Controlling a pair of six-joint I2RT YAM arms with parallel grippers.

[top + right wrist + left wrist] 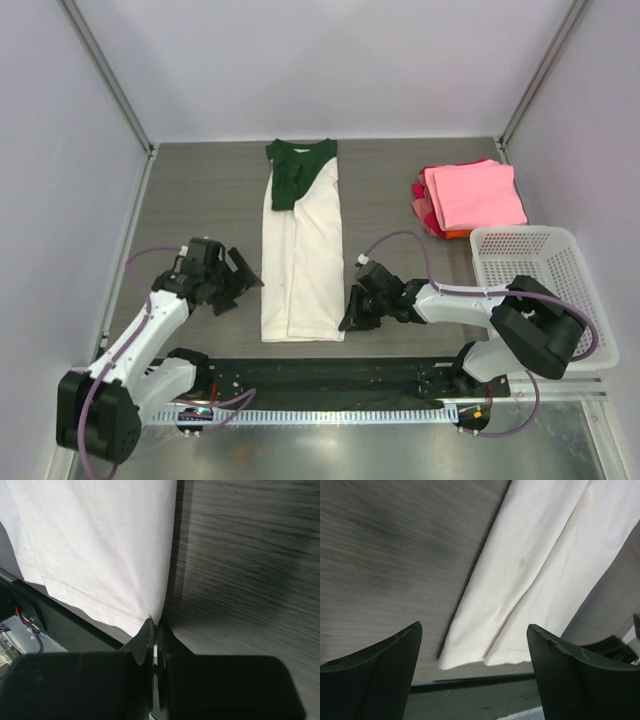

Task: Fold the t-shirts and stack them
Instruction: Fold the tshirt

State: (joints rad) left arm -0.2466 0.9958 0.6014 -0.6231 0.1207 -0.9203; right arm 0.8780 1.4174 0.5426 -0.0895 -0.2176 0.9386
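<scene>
A cream-white t-shirt (302, 250) with dark green collar and sleeves lies on the table, folded lengthwise into a long strip, collar at the far end. My left gripper (238, 285) is open and empty, just left of the shirt's near left corner; in the left wrist view the shirt's hem (535, 565) lies between and beyond its fingers (475, 626). My right gripper (350, 312) is at the shirt's near right corner, and its jaws (156, 622) are shut on the hem corner (100, 545). A folded stack with a pink shirt (470, 195) on top of red and orange ones sits at the far right.
A white plastic mesh basket (525, 233) stands at the right edge, just near of the folded stack. A black rail (330, 375) runs along the table's near edge. Grey walls close in the table on the left, right and far sides.
</scene>
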